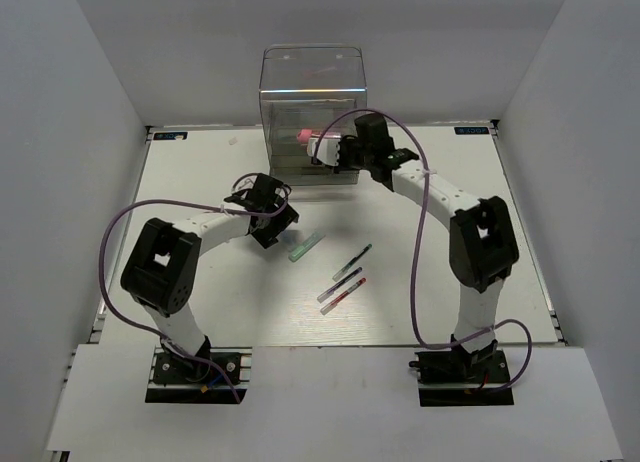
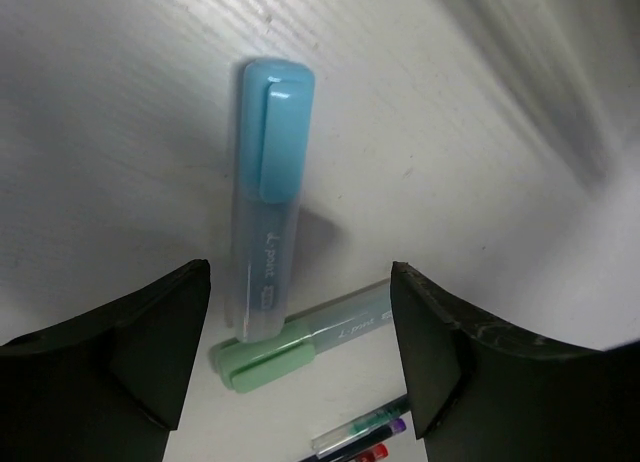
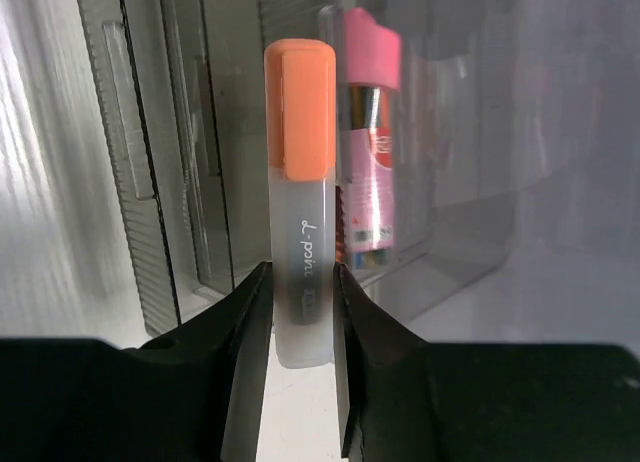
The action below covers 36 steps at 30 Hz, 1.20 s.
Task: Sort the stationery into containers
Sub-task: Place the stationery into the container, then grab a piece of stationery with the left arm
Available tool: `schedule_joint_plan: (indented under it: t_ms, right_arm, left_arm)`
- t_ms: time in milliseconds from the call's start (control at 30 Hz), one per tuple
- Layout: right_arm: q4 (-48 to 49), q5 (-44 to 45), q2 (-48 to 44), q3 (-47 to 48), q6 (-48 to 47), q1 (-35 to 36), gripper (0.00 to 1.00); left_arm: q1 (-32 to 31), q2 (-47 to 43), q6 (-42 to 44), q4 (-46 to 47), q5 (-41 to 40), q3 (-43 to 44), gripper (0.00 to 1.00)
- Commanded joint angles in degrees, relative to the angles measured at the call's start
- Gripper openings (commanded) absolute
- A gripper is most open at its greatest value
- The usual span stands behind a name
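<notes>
The clear plastic cabinet (image 1: 312, 102) stands at the upper centre of the overhead view, at the far edge of the white table (image 1: 260, 312). Shallow ribbed drawers are stacked under its tall, boxy, transparent top. A pink-capped item (image 3: 371, 152) is seen through clear plastic, upright in the right wrist view; which compartment holds it cannot be told.

Just in front of the cabinet, the orange marker (image 3: 300, 202) is pinched by its frosted barrel in the right gripper (image 3: 300, 282). Its long axis runs up the frame, and its flat-sided orange cap is pointed along the cabinet front.

In the left wrist view the blue marker (image 2: 270, 202) lies on the table with its long axis nearly vertical in the frame. Its glossy blue cap is toward the top and its translucent barrel toward the bottom. The left gripper (image 2: 300, 272) hangs over it with the black fingers (image 2: 150, 342) spread wide, one on each side, neither touching it.

Just beside the barrel's end the green marker (image 2: 300, 347) lies on a slant, cap at lower left. Thin pens (image 2: 360, 437) are seen at the bottom edge. In the overhead view three pens (image 1: 340, 285) lie nearly parallel at the centre of the table, slanting up to the right.
</notes>
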Motion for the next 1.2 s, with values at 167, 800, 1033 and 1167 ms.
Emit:
schedule_joint_plan:
  t_ms: [167, 800, 1033, 1167]
  right_arm:
    - [-2.0, 2.8, 8.2, 7.8, -4.2, 0.3, 0.03]
    - [0.0, -3.3, -5.9, -6.1, 7.7, -0.3, 0.46]
    - [1.9, -4.7, -11.3, -14.3, 9.6, -0.4, 0.46]
    - [1.2, -5.6, -13.3, -16.1, 10.9, -0.8, 0.47]
  left_arm:
    - [0.2, 4.1, 4.4, -3.7, -3.6, 7.0, 0.82]
    - [-0.9, 14.9, 9.5, -17.5, -9.7, 18.4, 0.66]
    - [-0.9, 14.9, 11.2, -18.8, -7.8, 14.1, 0.48]
    - [-0.9, 12.3, 11.7, -16.3, -5.2, 8.5, 0.25]
